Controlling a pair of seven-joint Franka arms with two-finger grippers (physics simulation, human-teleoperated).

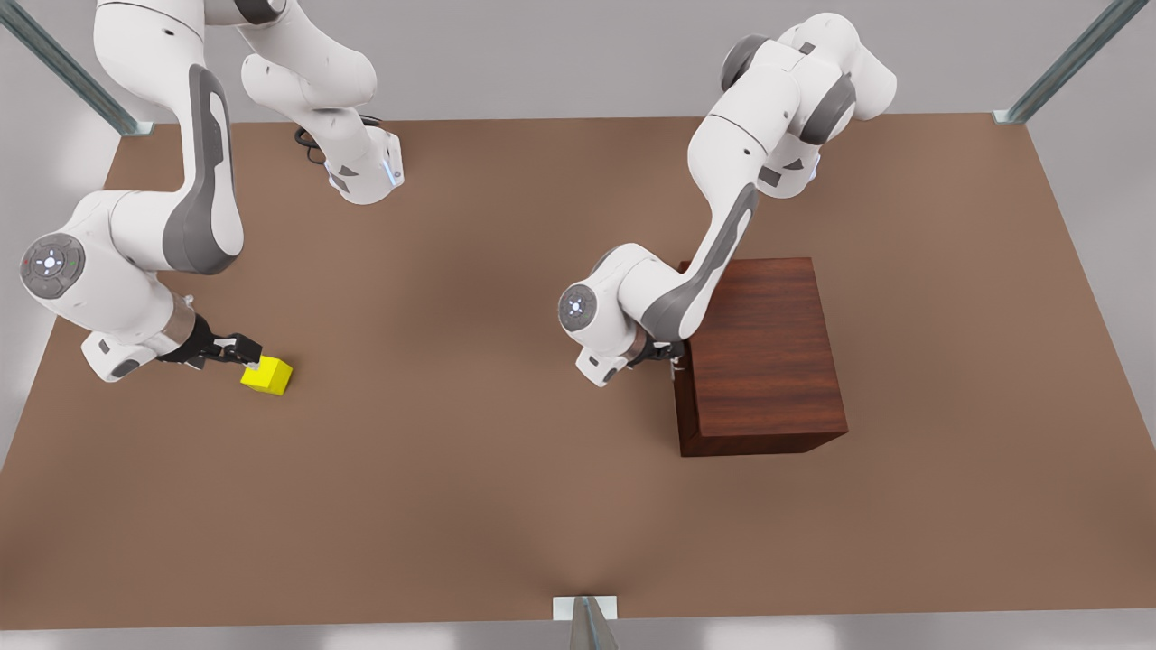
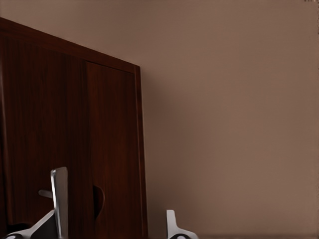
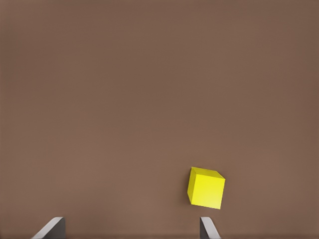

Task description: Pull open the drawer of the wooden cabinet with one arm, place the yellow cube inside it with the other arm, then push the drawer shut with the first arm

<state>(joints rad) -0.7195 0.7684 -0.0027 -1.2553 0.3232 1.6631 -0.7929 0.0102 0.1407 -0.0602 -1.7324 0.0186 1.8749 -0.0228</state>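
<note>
Brown bench (image 1: pixel 506 506) under grey walls, metal struts at its corners. Wooden cabinet (image 1: pixel 768 352) stands right of the bench's middle in the front view, well clear of every edge; its drawer (image 2: pixel 60 129) appears flush with the body, so not yet pulled, and the silver bar handle (image 2: pixel 60 199) lies on the panel facing the bench's middle. Left gripper (image 1: pixel 670 355) sits against that front panel, jaws spread wide, one finger (image 2: pixel 60 196) at the handle and the other (image 2: pixel 172 224) off beside the cabinet's edge. Step in hand, as judged: reaching for the handle before the pull. Next move calls for centring the jaws across the bar, closing, then drawing straight toward the bench's middle, where open surface is ample.

Yellow cube (image 1: pixel 267 376) rests on the bench toward the front view's left edge, well apart from the cabinet. Right gripper (image 1: pixel 242 352) hovers just beside it, jaws wide and holding nothing; the wrist view shows the cube (image 3: pixel 206 187) off-centre, near one finger (image 3: pixel 209 228). Bare bench lies between cube and cabinet for the later carry.
</note>
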